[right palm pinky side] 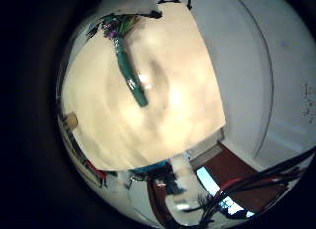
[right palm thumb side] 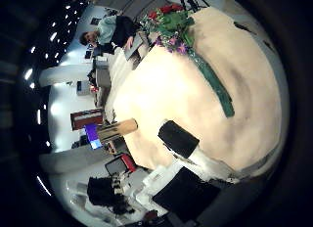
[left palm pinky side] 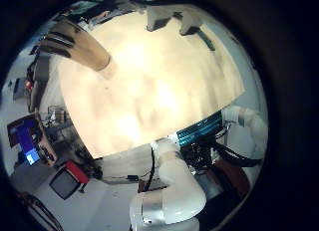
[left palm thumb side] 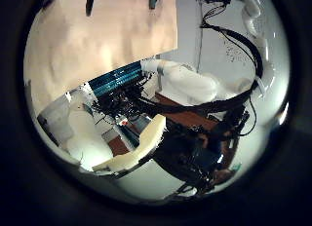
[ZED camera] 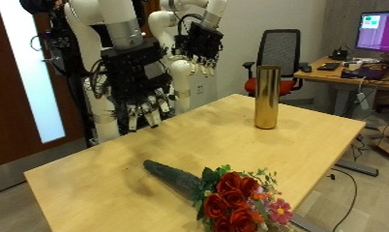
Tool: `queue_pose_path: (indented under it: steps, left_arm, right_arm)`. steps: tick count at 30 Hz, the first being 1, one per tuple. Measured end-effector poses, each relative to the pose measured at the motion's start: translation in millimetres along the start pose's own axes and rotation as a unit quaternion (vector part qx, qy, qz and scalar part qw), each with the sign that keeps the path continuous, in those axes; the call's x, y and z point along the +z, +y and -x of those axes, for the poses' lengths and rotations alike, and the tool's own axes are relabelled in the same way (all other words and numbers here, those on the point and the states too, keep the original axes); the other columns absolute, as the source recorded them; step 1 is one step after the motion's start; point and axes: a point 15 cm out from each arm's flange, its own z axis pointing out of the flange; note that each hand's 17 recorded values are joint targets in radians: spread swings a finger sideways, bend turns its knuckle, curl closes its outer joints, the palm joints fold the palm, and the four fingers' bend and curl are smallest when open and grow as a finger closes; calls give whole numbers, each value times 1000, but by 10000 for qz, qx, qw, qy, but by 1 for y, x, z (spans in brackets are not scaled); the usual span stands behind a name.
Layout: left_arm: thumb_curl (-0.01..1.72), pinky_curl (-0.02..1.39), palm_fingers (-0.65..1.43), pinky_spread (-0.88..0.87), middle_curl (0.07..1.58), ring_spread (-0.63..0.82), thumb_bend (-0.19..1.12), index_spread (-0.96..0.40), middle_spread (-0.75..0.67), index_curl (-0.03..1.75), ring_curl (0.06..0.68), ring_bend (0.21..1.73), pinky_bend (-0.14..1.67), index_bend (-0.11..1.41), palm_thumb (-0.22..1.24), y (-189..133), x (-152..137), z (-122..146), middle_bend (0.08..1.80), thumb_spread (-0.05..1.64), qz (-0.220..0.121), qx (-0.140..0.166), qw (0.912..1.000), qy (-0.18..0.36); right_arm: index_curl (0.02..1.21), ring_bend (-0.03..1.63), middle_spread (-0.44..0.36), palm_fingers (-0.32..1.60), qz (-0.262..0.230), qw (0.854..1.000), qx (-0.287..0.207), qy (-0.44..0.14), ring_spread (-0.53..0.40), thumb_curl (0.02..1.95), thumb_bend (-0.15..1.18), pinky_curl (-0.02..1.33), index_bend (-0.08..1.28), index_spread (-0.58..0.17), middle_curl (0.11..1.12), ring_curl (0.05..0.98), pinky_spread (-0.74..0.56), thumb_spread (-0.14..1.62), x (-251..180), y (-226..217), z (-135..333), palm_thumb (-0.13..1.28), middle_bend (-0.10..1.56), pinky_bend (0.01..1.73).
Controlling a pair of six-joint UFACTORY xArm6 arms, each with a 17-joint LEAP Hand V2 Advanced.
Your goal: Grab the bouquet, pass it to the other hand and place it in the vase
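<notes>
Nearest the outside camera, a bouquet of red and pink flowers with a long dark green wrapped stem (ZED camera: 210,189) lies flat on the light wooden desk (ZED camera: 104,164), its blooms close to the front edge and its stem pointing back toward the arms; nothing touches it. The right thumb side palm view shows the same bouquet (right palm thumb side: 192,51) stretched across the bare desk top (right palm thumb side: 156,90), and the right little finger side palm view catches it too (right palm pinky side: 129,63), lying apart from everything else. Farther back on the desk, well apart from the flowers, a tall gold metallic cylinder vase (ZED camera: 265,97) stands upright near the far edge; in the left little finger side palm view it (left palm pinky side: 85,50) appears as a tan tube on the desk's rim, and the right thumb side view shows it (right palm thumb side: 117,129) at the table's edge as well. Above the desk's rear side hangs the right hand (ZED camera: 136,85), black and white, fingers hanging loosely downward and spread, holding nothing. Behind it and higher, the left hand (ZED camera: 198,43) seems likewise relaxed with fingers dangling, though it is small and partly hidden, so that reading is less sure.
</notes>
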Motion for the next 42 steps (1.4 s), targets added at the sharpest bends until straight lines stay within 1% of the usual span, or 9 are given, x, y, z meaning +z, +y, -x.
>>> queue_pose_path:
  steps: [2,5,8,12,15,19,26,35,42]
  left_arm:
    - [301,239,111,596,271,553,-31,-87,374,411,213,360,180,198,338,0,0,0,182,917,-24,-3,10000,29]
    - [301,240,110,596,271,553,-31,-87,374,411,213,361,181,197,338,0,2,-3,183,917,-4,51,10000,57]
    - [301,240,110,597,271,553,-31,-87,374,411,213,361,181,197,338,0,2,-5,183,917,-13,61,10000,69]
    - [301,241,109,597,272,554,-31,-87,374,412,213,359,181,197,338,1,2,-8,183,917,-23,88,9999,83]
    - [301,241,109,597,272,554,-31,-83,374,412,213,358,181,197,338,4,3,-8,183,917,-22,66,9999,84]
    - [303,241,109,597,272,554,-30,-79,374,412,214,359,181,198,332,7,5,-9,183,919,3,28,10000,92]
    - [306,241,110,597,272,554,-30,-79,374,412,214,356,180,199,332,10,7,-11,182,919,-7,-45,9999,103]
    - [304,240,111,597,271,555,-30,-79,374,412,216,354,180,199,337,9,10,-10,182,918,-2,-106,9998,144]
    - [301,239,112,596,271,554,-29,-79,374,411,216,356,180,198,341,8,11,-10,182,919,20,-107,9998,156]
  right_arm:
    - [239,934,95,276,6,10000,26,-26,43,328,-20,200,146,-38,386,179,363,1121,11,-1,0,464,578,782]
    - [248,935,62,257,148,9997,176,-25,25,334,-21,195,160,-25,393,183,367,1119,48,8,-11,474,587,787]
    - [258,935,45,235,105,9997,228,-18,25,341,-20,195,160,-21,392,185,388,1111,72,8,-20,488,562,808]
    - [265,946,43,222,241,9992,297,70,34,349,-20,191,155,-30,403,192,404,1098,93,10,-29,513,570,831]
    - [274,947,74,203,286,9990,326,123,55,355,-22,191,158,-34,401,197,407,1087,111,7,-36,525,552,854]
    - [280,949,94,207,156,9985,501,136,63,358,-23,185,160,-33,405,199,407,1079,119,-9,-54,533,555,860]
    - [287,974,95,210,361,9969,677,192,44,369,-23,172,162,-32,410,209,389,1065,142,-11,-72,555,549,863]
    - [298,983,90,217,440,9959,756,227,33,379,-25,149,161,-34,417,213,306,1056,163,-17,-83,566,554,858]
    - [300,992,80,218,516,9954,765,251,20,383,-26,133,163,-38,423,217,244,1047,172,-18,-85,574,571,836]
